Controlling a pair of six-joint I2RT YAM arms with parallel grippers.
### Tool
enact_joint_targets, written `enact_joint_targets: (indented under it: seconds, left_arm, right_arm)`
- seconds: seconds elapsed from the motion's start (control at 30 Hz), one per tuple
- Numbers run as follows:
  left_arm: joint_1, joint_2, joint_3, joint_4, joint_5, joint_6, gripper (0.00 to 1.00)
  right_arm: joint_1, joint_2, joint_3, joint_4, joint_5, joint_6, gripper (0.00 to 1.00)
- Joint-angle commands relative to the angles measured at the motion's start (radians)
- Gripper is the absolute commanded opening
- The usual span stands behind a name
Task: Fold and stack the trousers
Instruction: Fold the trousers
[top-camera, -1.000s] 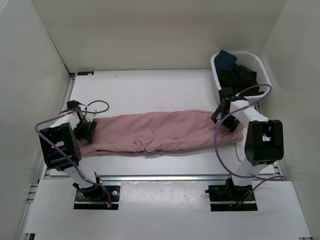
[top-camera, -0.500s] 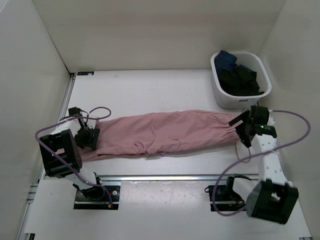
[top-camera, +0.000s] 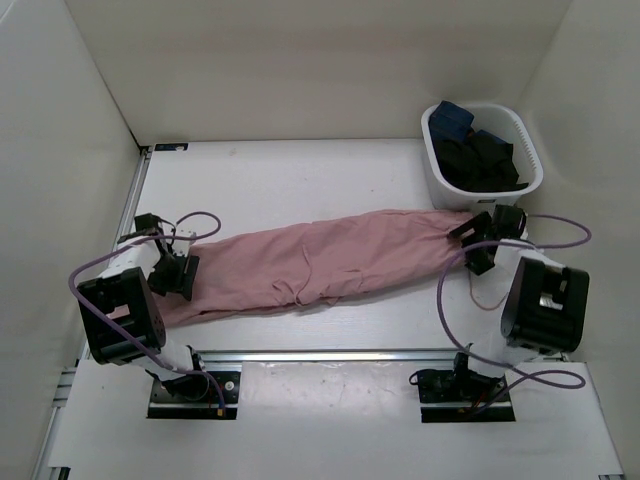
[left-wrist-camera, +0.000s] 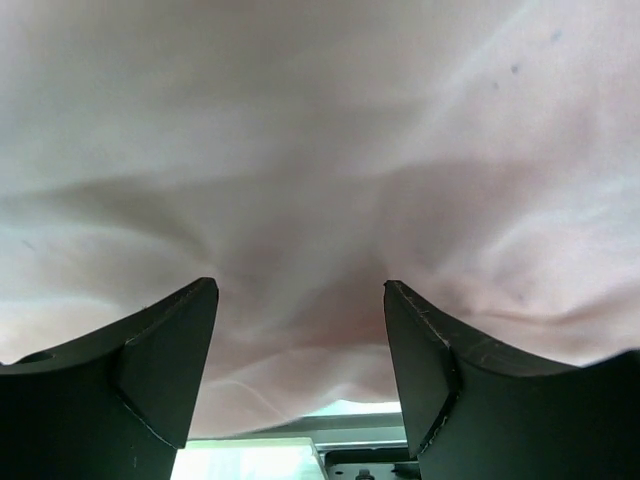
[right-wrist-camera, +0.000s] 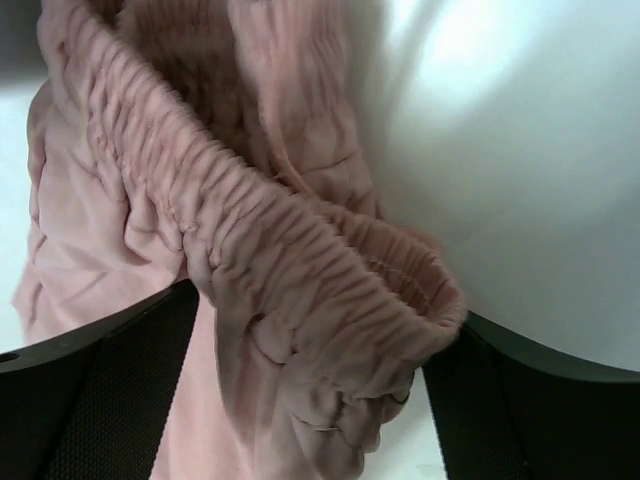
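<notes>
The pink trousers (top-camera: 320, 262) lie stretched in a long band across the table, leg ends at the left, waistband at the right by the basket. My left gripper (top-camera: 172, 272) rests on the leg ends. In the left wrist view its jaws (left-wrist-camera: 300, 290) stand apart, with pink cloth (left-wrist-camera: 320, 120) spread just beyond the tips. My right gripper (top-camera: 478, 240) is at the waistband end. In the right wrist view it (right-wrist-camera: 315, 330) is wide open around the bunched elastic waistband (right-wrist-camera: 250, 240), which fills the gap between its fingers.
A white basket (top-camera: 532, 158) of dark clothes stands at the back right, just behind the right gripper. White walls close in the table on the left, back and right. The metal rail (top-camera: 330, 353) runs along the near edge.
The right arm changed its pose and its gripper turned, staying at the waistband by the basket. The trousers now slant up to the right. The left gripper barely moved.
</notes>
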Motion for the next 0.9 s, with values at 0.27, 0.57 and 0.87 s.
enact_joint_targets:
  seconds: [0.27, 0.57, 0.87]
  left_arm:
    - [0.001, -0.081, 0.048, -0.057, 0.058, 0.021, 0.8]
    - [-0.017, -0.101, 0.203, -0.131, 0.161, 0.021, 1.0]
    - [-0.199, -0.003, 0.073, -0.051, 0.141, -0.029, 1.0]
  right_arm:
    - [-0.021, 0.011, -0.018, -0.089, 0.101, 0.038, 0.0]
    - [-0.021, -0.339, 0.301, -0.478, 0.547, -0.29, 0.0]
    - [0.756, -0.336, 0.461, -0.58, 0.827, -0.397, 0.0]
